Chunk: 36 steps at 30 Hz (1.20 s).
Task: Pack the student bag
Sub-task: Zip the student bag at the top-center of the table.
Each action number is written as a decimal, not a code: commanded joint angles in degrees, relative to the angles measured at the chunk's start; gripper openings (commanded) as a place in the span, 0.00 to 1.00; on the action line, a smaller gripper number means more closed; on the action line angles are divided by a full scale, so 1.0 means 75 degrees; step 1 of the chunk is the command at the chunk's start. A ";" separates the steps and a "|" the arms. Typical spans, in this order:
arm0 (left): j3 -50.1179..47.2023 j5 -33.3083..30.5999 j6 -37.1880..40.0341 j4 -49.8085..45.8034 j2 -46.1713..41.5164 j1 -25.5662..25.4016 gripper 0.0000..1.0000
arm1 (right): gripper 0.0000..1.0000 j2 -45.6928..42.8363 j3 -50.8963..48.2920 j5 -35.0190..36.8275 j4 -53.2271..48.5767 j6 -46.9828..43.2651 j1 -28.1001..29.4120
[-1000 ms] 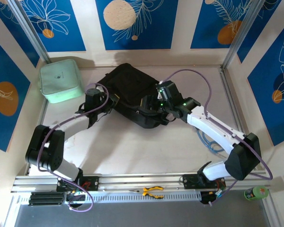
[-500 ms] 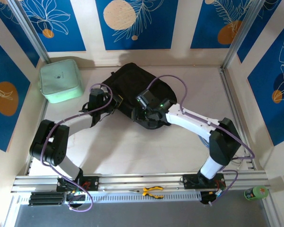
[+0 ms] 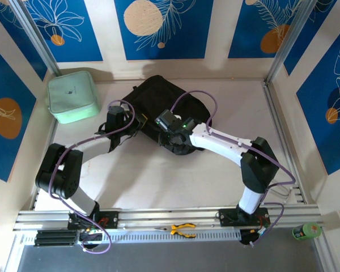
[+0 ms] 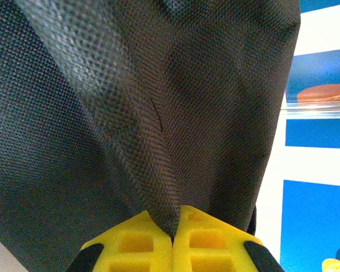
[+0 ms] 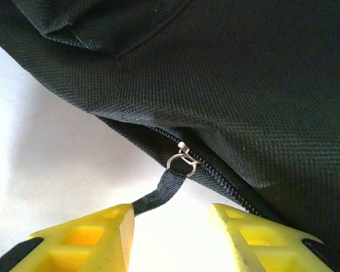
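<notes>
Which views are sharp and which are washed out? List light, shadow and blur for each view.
Top external: even light, only faint shadows on the table near the student bag. Left wrist: weave crisp mid-frame with a pale sheen upper left, above the shut left claw. Right wrist: table nearly washed out white, zipper pull sharp between the right claw fingers.

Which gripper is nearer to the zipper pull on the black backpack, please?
Right. The right gripper, jaws open, is right at the zipper pull; the left gripper is shut on a fold of the student bag, farther off.
</notes>
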 commanded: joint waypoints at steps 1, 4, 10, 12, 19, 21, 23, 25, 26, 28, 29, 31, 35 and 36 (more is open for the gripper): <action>0.0213 0.0562 0.0193 0.0372 -0.0015 -0.0121 0.00 | 0.41 -0.0582 -0.0481 0.0350 0.0139 0.0663 0.0193; 0.0200 0.0592 0.0208 0.0350 -0.0064 -0.0130 0.00 | 0.45 -0.0789 -0.0767 0.0322 0.0533 0.0934 0.0202; 0.0223 0.0715 0.0234 0.0264 -0.0087 -0.0122 0.00 | 0.49 -0.0501 -0.0718 -0.0074 0.0994 0.1237 0.0112; 0.0231 0.0747 0.0233 0.0232 -0.0097 -0.0121 0.00 | 0.48 -0.0277 -0.0600 -0.0307 0.0959 0.1393 0.0012; 0.0267 0.0814 0.0250 0.0188 -0.0063 -0.0121 0.00 | 0.41 -0.0035 -0.0523 -0.0294 0.0830 0.1664 0.0009; 0.0278 0.0813 0.0246 0.0202 -0.0051 -0.0121 0.00 | 0.39 -0.0018 -0.0555 -0.0234 0.0919 0.1664 0.0022; 0.0260 0.0812 0.0240 0.0202 -0.0040 -0.0121 0.00 | 0.38 0.0033 -0.0544 -0.0179 0.0984 0.1652 0.0016; 0.0268 0.0814 0.0240 0.0217 -0.0040 -0.0122 0.00 | 0.36 0.0114 -0.0459 -0.0116 0.0984 0.1617 0.0010; 0.0276 0.0804 0.0242 0.0213 -0.0035 -0.0121 0.00 | 0.34 0.0156 -0.0407 -0.0081 0.0957 0.1608 0.0009; 0.0272 0.0805 0.0240 0.0208 -0.0028 -0.0121 0.00 | 0.31 0.0218 -0.0345 -0.0039 0.0966 0.1584 -0.0005; 0.0276 0.0814 0.0246 0.0197 -0.0028 -0.0121 0.00 | 0.30 0.0232 -0.0318 -0.0024 0.0966 0.1581 -0.0007; 0.0270 0.0812 0.0262 0.0162 -0.0028 -0.0121 0.00 | 0.25 0.0246 -0.0273 0.0063 0.0898 0.1570 -0.0024; 0.0327 0.0739 0.0426 -0.0127 -0.0006 -0.0081 0.00 | 0.03 0.0029 -0.0419 0.0222 0.0696 0.1398 -0.0113; 0.0359 0.0711 0.0473 -0.0221 0.0035 -0.0049 0.00 | 0.00 -0.0073 -0.0482 0.0302 0.0616 0.1269 -0.0125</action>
